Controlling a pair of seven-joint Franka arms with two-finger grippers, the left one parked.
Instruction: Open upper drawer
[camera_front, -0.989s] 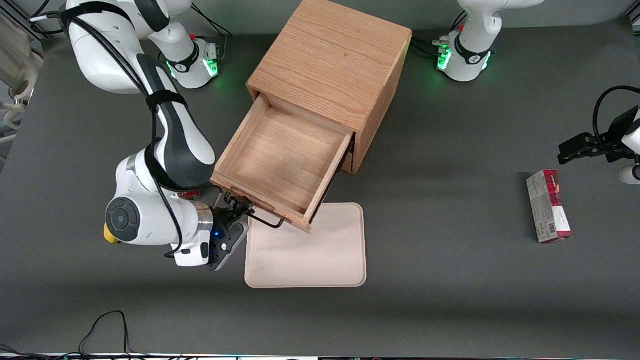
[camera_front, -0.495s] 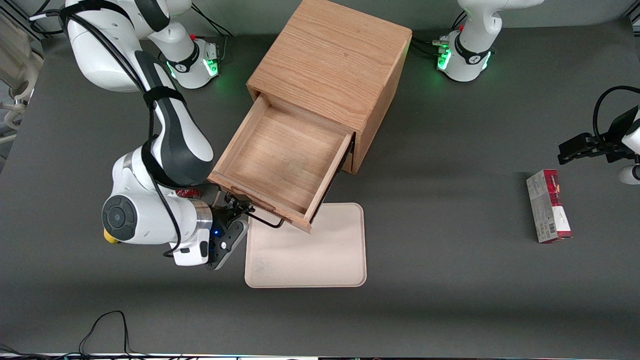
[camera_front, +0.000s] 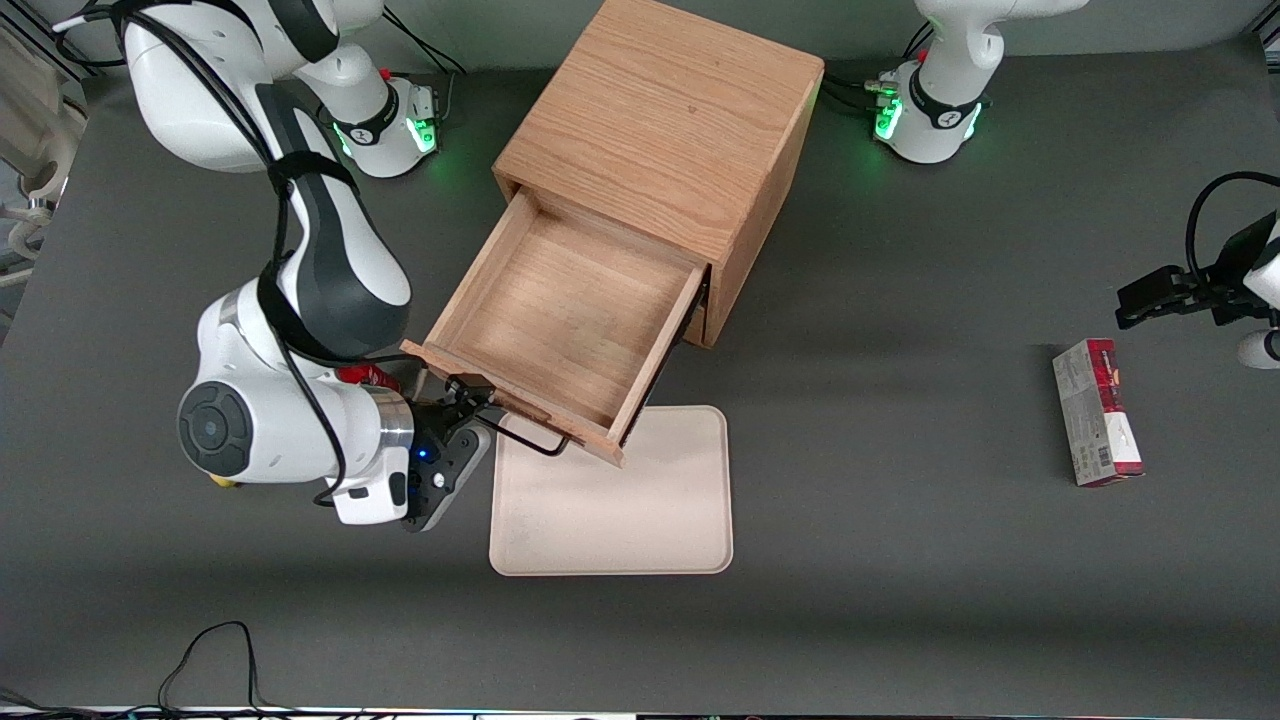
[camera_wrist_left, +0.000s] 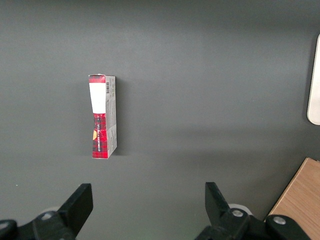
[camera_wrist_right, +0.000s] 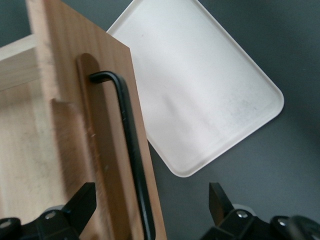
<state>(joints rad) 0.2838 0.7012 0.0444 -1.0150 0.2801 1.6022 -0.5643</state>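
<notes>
The upper drawer (camera_front: 560, 320) of the oak cabinet (camera_front: 660, 120) stands pulled far out, its wide shallow box empty. Its thin black wire handle (camera_front: 530, 440) runs along the front panel, over the tray. My right gripper (camera_front: 468, 405) is at the handle's end nearest the working arm. In the right wrist view the gripper (camera_wrist_right: 151, 200) is open, with the handle (camera_wrist_right: 131, 145) and the drawer front (camera_wrist_right: 107, 150) between the spread fingers and no pad touching the wire. The lower drawer is hidden under the upper one.
A cream tray (camera_front: 620, 510) lies on the dark table, partly under the drawer front; it also shows in the right wrist view (camera_wrist_right: 200, 85). A red and white box (camera_front: 1095, 410) lies toward the parked arm's end. A small red object (camera_front: 365, 375) is partly hidden under my arm.
My right arm has risen a little, staying near the drawer front. The drawer stays pulled out.
</notes>
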